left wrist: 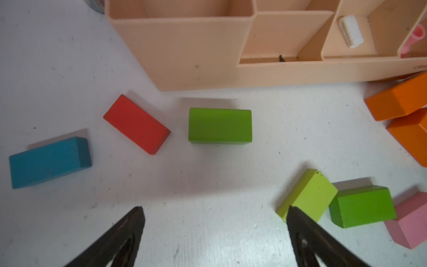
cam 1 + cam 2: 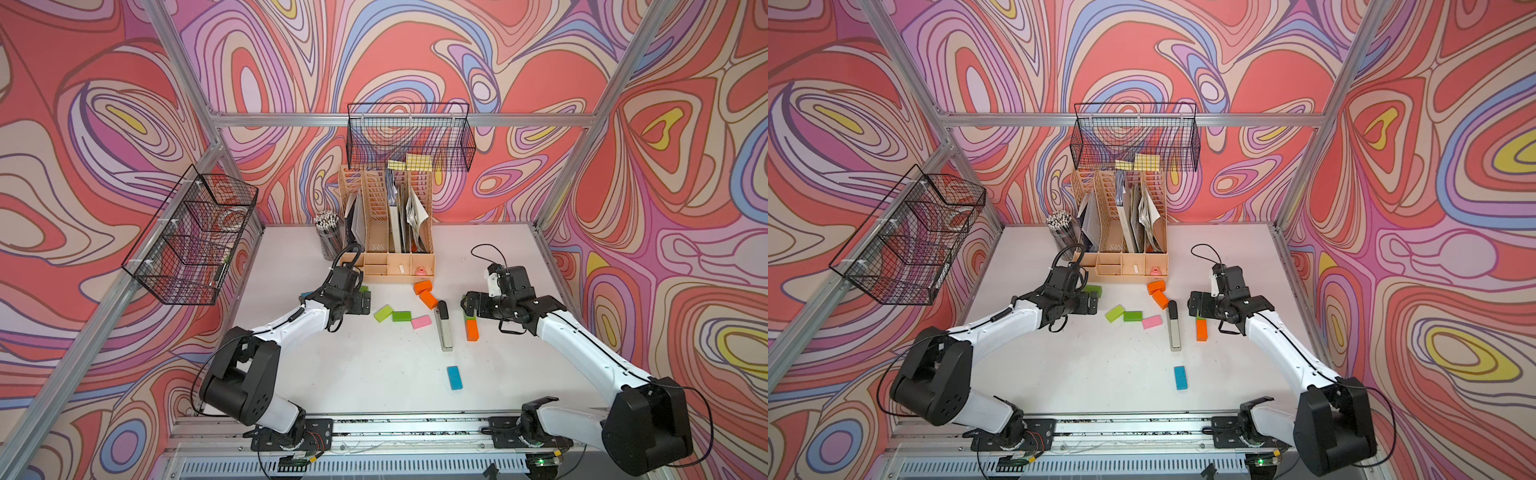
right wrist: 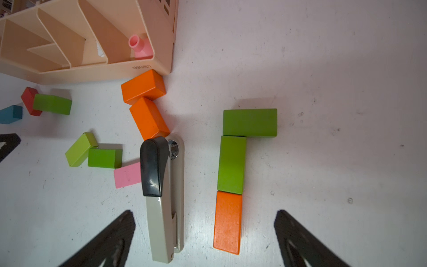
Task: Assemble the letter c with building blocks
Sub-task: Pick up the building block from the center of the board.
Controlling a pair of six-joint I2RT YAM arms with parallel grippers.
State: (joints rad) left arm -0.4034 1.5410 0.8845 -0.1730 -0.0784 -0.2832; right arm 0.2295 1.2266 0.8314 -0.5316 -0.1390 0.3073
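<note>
An unfinished bracket of building blocks lies under my right gripper (image 3: 205, 212): a green block (image 3: 250, 122) lies crosswise, with a second green block (image 3: 231, 164) and an orange block (image 3: 228, 222) in a line from its end. That gripper is open and holds nothing; the orange block lies between its fingers. My left gripper (image 1: 214, 207) is open over bare table. A lime block (image 1: 309, 194) lies beside one of its fingertips. Ahead of it lie a green (image 1: 219, 124), a red (image 1: 136, 123) and a blue block (image 1: 48, 161).
A stapler (image 2: 443, 328) lies just left of the bracket, with two orange blocks (image 2: 426, 293) at its far end. Lime, green and pink blocks (image 2: 401, 316) lie mid-table. A lone blue block (image 2: 454, 377) lies nearer the front. A beige desk organizer (image 2: 390, 266) and pencil cup (image 2: 330, 237) stand behind.
</note>
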